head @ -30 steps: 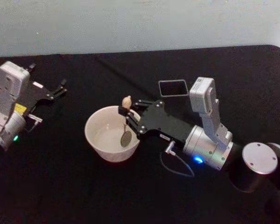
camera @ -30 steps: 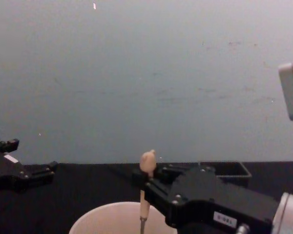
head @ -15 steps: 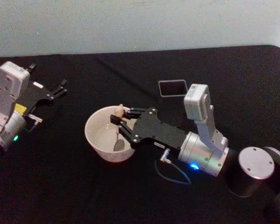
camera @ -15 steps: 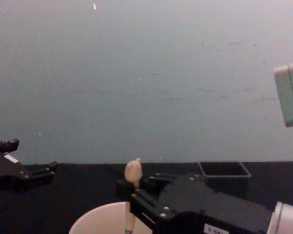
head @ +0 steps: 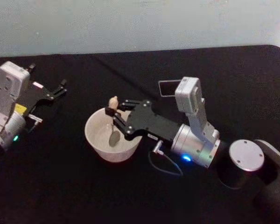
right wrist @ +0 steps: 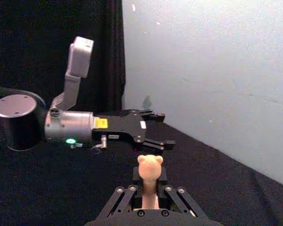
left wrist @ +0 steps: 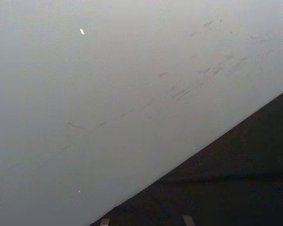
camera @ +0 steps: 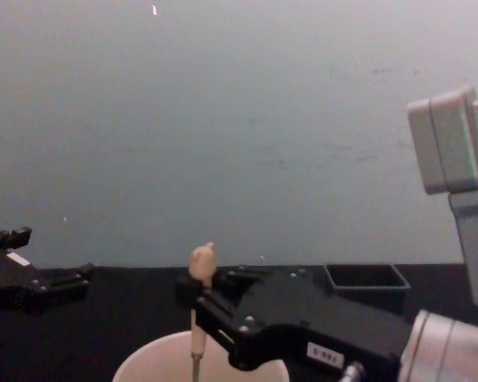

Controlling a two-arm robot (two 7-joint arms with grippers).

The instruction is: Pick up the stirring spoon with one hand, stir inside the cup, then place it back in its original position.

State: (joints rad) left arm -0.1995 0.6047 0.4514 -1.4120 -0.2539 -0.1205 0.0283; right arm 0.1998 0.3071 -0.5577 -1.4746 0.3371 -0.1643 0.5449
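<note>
The cream cup (head: 99,141) sits on the black table, left of centre; its rim (camera: 147,355) shows in the chest view. My right gripper (head: 113,116) reaches over the cup from the right and is shut on the stirring spoon (head: 114,122). The spoon stands upright, its bowl low inside the cup and its animal knob (camera: 201,259) above the fingers. In the right wrist view the knob (right wrist: 150,165) rises between the shut fingers. The dark square holder (head: 167,87) stands behind the right arm, also seen as the holder (camera: 365,280) in the chest view. My left gripper (head: 61,88) rests open at the far left.
The table's black cloth (head: 84,186) runs to a pale wall (head: 130,23) at the back. My right arm's round base (head: 245,156) sits at the lower right. A thin cable (head: 162,169) loops beside the right wrist.
My right gripper has carried the spoon leftward inside the cup, from its right side toward the middle. The left arm has stayed still.
</note>
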